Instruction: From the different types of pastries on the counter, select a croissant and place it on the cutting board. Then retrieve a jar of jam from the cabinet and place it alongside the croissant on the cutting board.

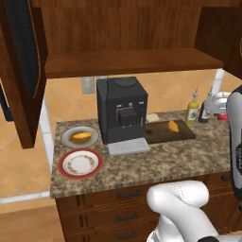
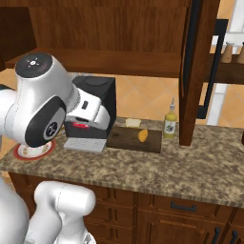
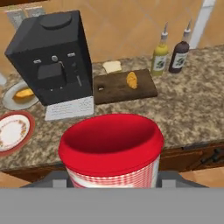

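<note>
A golden croissant (image 3: 131,80) lies on the dark wooden cutting board (image 3: 114,90), to the right of the coffee machine; both also appear in the left base view, croissant (image 1: 173,126) on board (image 1: 158,133), and in the right base view, croissant (image 2: 142,136) on board (image 2: 125,139). The jam jar (image 3: 111,148), with a red lid and red-checked label, sits right in front of the hand camera. My gripper (image 3: 112,180) is shut on it, fingers mostly hidden behind the jar. The hand hovers above the counter's front, short of the board. A red bit of jar (image 2: 79,125) peeks under the hand.
A black coffee machine (image 1: 122,109) stands left of the board. A grey plate with a pastry (image 1: 79,137) and a red-rimmed plate (image 1: 81,163) lie at the counter's left. Two bottles (image 3: 160,56) (image 3: 179,55) and a bread slice (image 3: 112,66) stand behind the board. Open cabinet doors (image 1: 21,71) (image 2: 195,71) hang overhead.
</note>
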Controlling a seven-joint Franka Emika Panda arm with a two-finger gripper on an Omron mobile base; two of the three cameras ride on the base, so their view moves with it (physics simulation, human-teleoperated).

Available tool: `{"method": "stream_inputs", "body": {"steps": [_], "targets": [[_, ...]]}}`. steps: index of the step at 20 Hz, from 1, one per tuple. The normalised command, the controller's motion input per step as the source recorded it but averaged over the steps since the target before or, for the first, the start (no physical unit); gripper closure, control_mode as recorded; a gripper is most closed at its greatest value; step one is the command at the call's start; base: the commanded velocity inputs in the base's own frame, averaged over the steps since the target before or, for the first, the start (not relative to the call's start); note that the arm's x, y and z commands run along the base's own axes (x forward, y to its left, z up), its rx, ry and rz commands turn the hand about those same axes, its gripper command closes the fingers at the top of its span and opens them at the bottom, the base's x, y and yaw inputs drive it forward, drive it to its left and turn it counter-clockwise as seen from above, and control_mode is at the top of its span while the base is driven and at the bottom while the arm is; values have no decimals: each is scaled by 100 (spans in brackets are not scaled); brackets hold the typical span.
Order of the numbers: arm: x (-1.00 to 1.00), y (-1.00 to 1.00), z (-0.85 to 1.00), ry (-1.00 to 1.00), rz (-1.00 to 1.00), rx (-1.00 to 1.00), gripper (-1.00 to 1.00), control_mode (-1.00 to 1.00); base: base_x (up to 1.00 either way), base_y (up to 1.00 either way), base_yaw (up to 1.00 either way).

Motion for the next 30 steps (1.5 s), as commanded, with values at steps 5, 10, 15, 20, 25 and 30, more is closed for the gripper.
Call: {"method": "stream_inputs", "body": {"steps": [5, 10, 15, 20, 25, 30], "targets": [[35, -3, -35, -6, 15, -3, 100, -100, 0, 0, 0], [63, -13, 50, 48, 9, 8, 100, -100, 0, 0, 0], [49, 0, -27, 17, 0, -13, 100, -100, 0, 0, 0], [21, 0, -100, -19, 2, -23, 100, -100, 0, 0, 0], [51, -12, -23, -13, 3, -4, 100, -100, 0, 0, 0], [67, -16, -22, 0, 5, 0, 100, -100, 0, 0, 0]]}}
